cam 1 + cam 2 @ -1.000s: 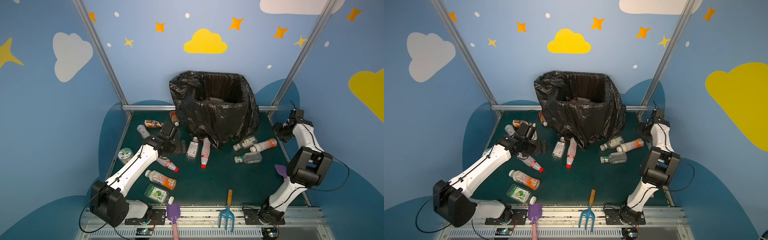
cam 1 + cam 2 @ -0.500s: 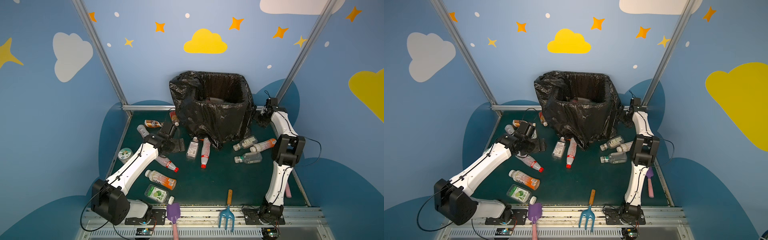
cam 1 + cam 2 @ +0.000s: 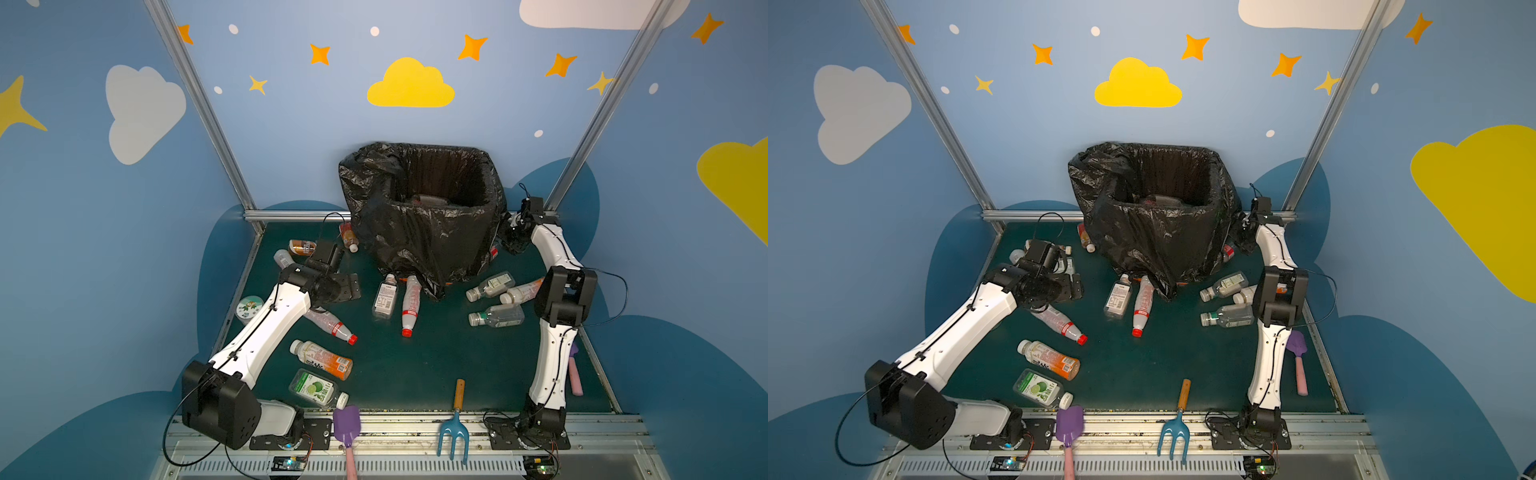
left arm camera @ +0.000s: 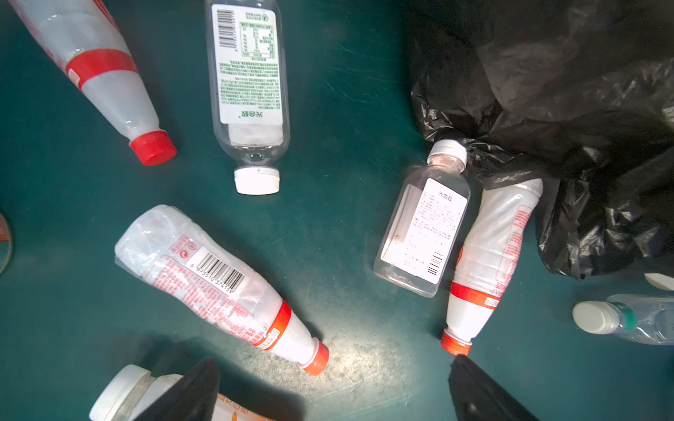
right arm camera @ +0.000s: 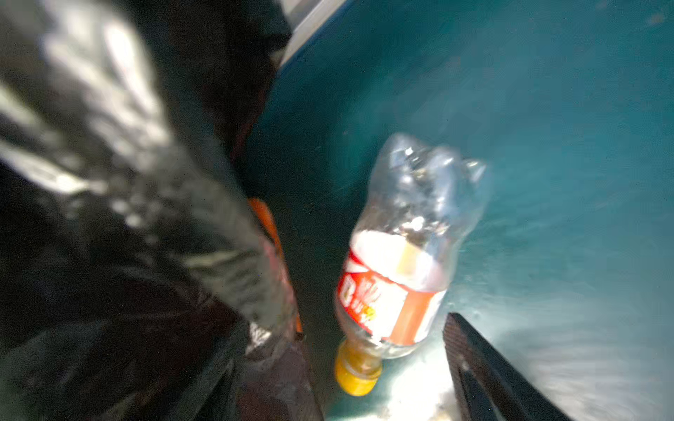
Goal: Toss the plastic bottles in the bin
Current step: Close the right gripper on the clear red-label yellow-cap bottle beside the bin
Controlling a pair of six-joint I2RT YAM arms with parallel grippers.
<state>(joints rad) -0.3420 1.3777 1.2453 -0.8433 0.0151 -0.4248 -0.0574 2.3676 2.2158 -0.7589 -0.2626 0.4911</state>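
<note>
The bin [image 3: 419, 216], lined with a black bag, stands at the back middle in both top views. Plastic bottles lie scattered on the green mat: a red-capped one [image 3: 332, 328] by my left arm, two [image 3: 384, 297] at the bin's front, three [image 3: 496, 316] to the right. My left gripper [image 3: 347, 286] hovers open and empty; in the left wrist view its fingertips [image 4: 189, 393] flank bare mat near a red-capped bottle [image 4: 219, 284]. My right gripper [image 3: 513, 237] is low beside the bin's right wall, open. A clear bottle with a yellow cap [image 5: 401, 255] lies just ahead of its visible finger [image 5: 485, 371].
A round jar with a green-white lid [image 3: 249, 307] sits at the mat's left edge. A purple shovel [image 3: 347, 424] and a blue rake [image 3: 455, 432] lie on the front rail. Another shovel [image 3: 575, 374] lies to the right of the right arm. Blue walls enclose three sides.
My right arm has swung from the right wall over to the bin's right side and lowered, its jaws widening. The left arm has hardly moved.
</note>
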